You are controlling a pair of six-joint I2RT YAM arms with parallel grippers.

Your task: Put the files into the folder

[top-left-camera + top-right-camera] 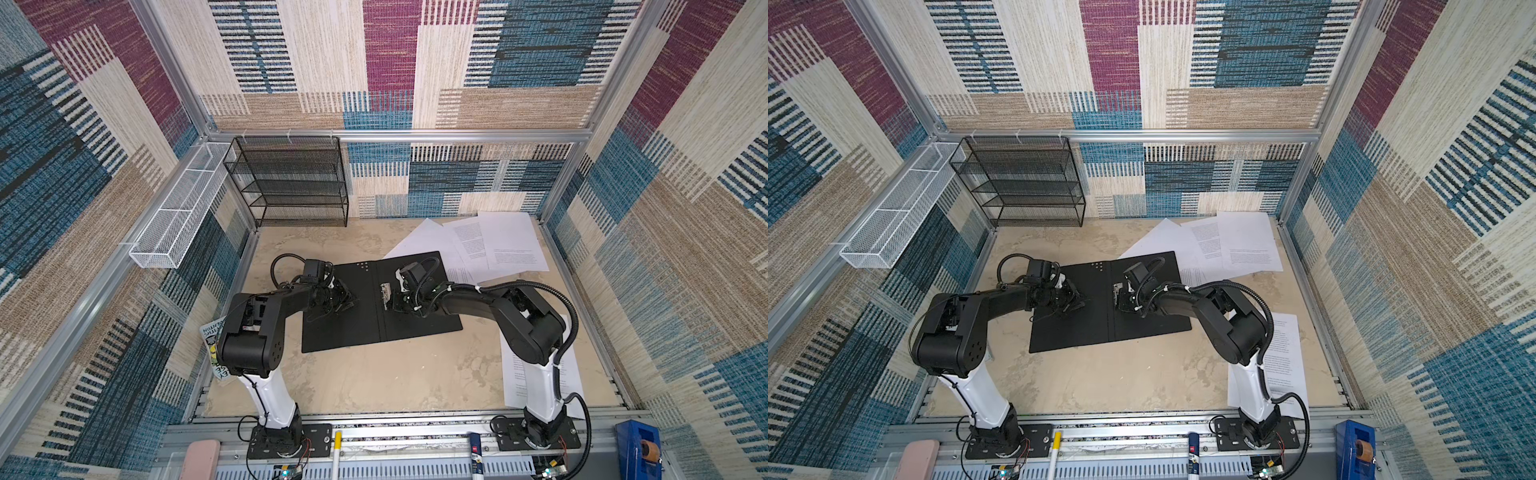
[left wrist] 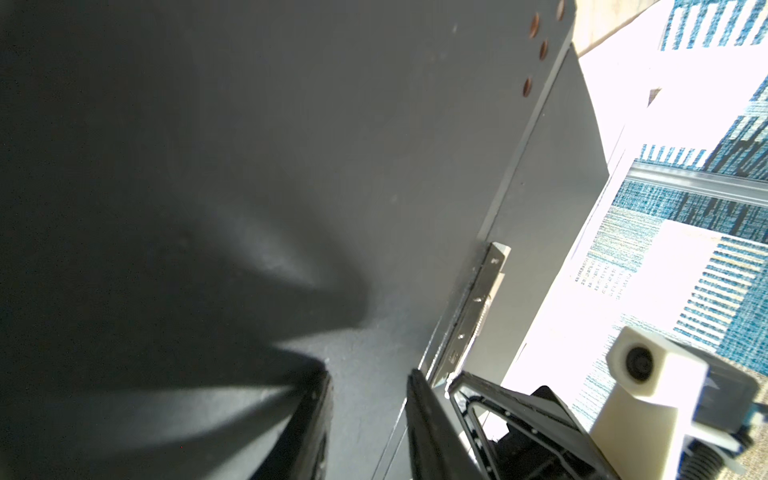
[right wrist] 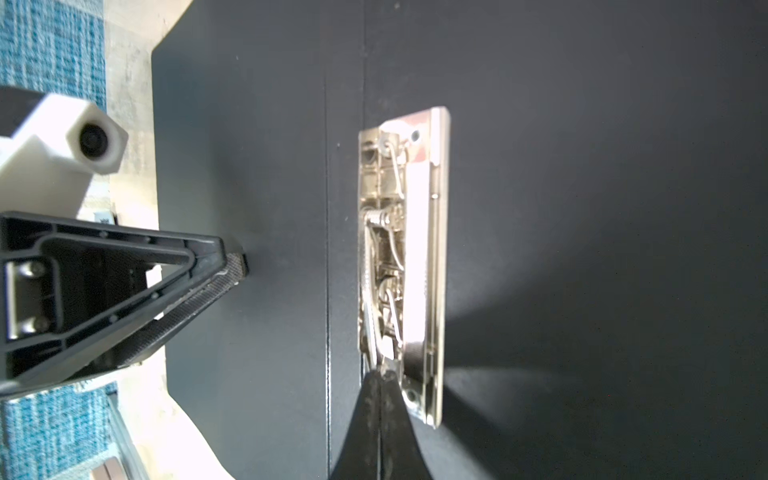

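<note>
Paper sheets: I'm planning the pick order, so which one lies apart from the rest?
The printed sheet beside the right arm's base, near the front edge. The other sheets overlap at the back, by the open folder's far corner.

Both top views give me soft, even daylight, and the wide lens bows the walls point(image 1: 104, 174) outward near the edges. On my left wrist feed the files point(image 2: 561, 316) blow out to pure white, while the folder point(image 2: 291, 145) looks dim under broad, fuzzy shadows. On the right wrist feed the metal clip point(image 3: 415, 249) glares, and the right gripper point(image 3: 380, 374) sits blurred close to the lens.
</note>
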